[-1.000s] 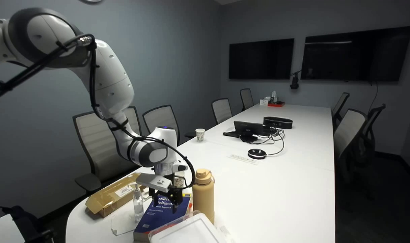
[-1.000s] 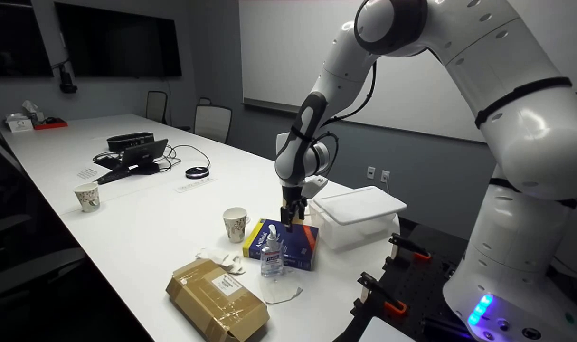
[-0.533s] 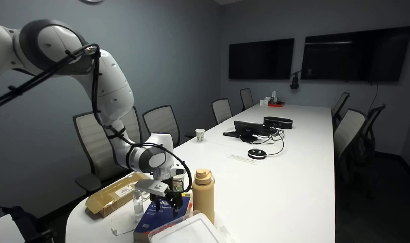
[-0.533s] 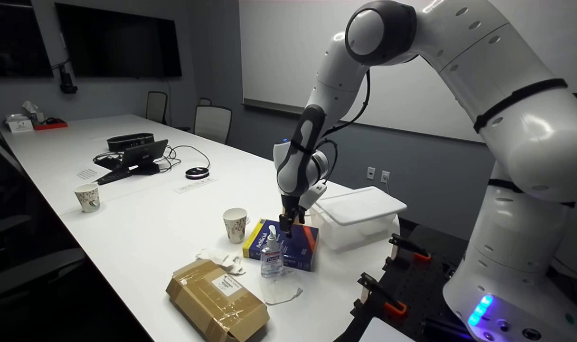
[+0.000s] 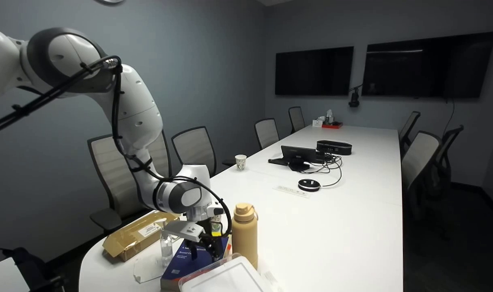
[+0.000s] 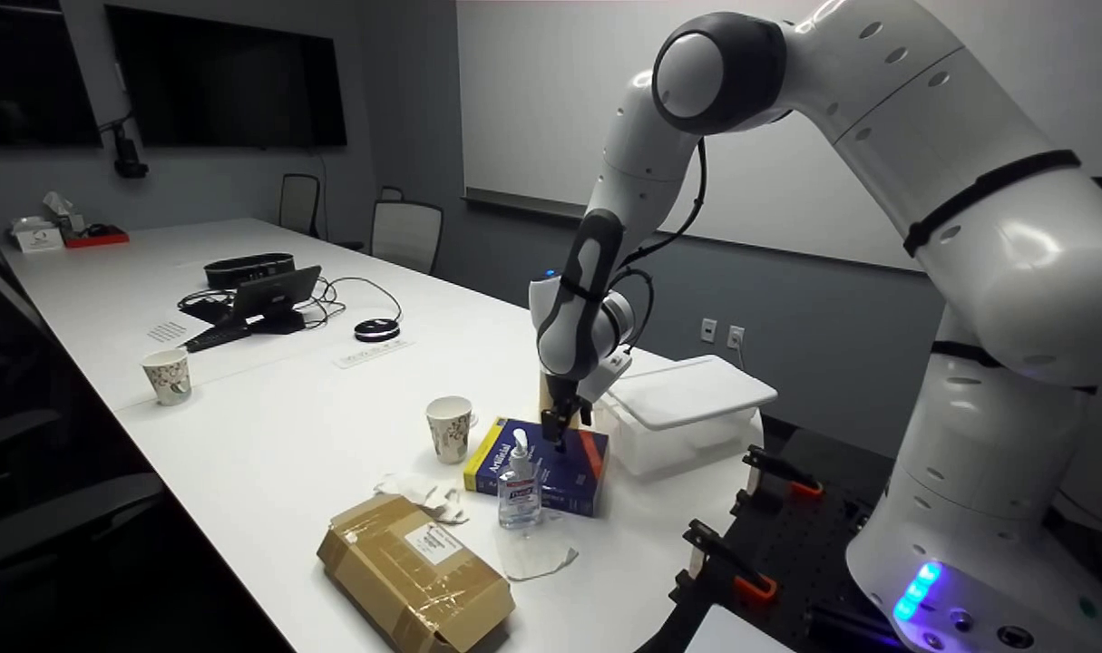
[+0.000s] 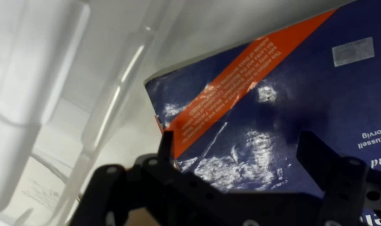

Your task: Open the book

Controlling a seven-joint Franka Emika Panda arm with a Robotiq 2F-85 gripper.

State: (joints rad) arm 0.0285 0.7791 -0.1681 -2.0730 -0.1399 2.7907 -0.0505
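– Your tool [image 7: 235,138] is released, jaws spread wide over the book [image 6: 564,476].
– Does it touch the book for you?
– I can't tell. You have the book closed on the table [image 6: 333,435], between the sanitizer bottle [image 6: 519,503] and the clear plastic box [image 6: 659,444].

book [image 7: 303,94] dark blue, orange diagonal band [image 7: 231,91], yellow edge [image 6: 485,449]; paper cups [image 6: 449,433] white, floral; bottle [image 5: 244,239] tan

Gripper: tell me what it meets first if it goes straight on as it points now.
Most likely the blue Artificial Intelligence book; the gripper points down at its cover. One fingertip near the edge might slip past; depth is unclear.
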